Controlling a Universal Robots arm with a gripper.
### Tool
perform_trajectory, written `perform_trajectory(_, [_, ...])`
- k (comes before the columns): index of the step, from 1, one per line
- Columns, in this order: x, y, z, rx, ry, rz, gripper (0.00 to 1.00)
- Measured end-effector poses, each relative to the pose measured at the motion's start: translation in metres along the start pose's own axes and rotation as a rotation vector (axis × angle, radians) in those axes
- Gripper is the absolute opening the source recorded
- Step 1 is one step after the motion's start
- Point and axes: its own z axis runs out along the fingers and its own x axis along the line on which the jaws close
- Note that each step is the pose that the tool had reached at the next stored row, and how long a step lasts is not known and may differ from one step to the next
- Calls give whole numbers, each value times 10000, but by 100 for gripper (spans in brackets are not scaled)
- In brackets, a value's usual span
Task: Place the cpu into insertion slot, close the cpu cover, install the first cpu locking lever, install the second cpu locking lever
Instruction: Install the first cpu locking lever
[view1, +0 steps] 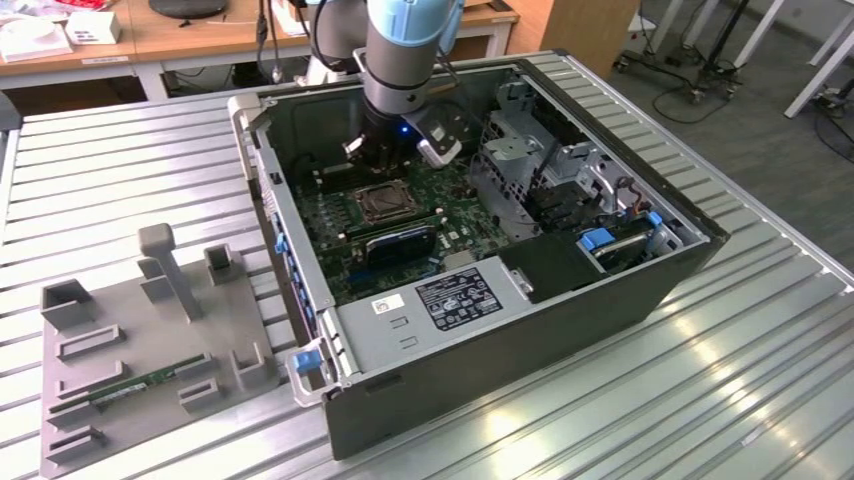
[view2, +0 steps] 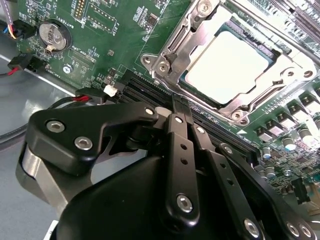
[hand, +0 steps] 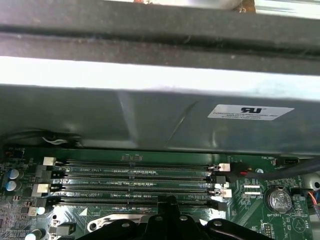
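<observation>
Hovering just beside the insertion slot, one gripper keeps its fingers together on nothing, the tips half hidden by its own links. One cpu lies in the slot, framed by one cpu cover. Beyond run four memory slots.

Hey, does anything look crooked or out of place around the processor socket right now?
Nothing stands out. The cpu lies flat and square, with the cpu cover sitting evenly around it. The pincer, shut and empty, hovers beside it over the memory slots.
</observation>
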Motion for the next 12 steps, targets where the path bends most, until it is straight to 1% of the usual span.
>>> perform_trajectory(12, [-9,-10,21,-1,-1,1,11])
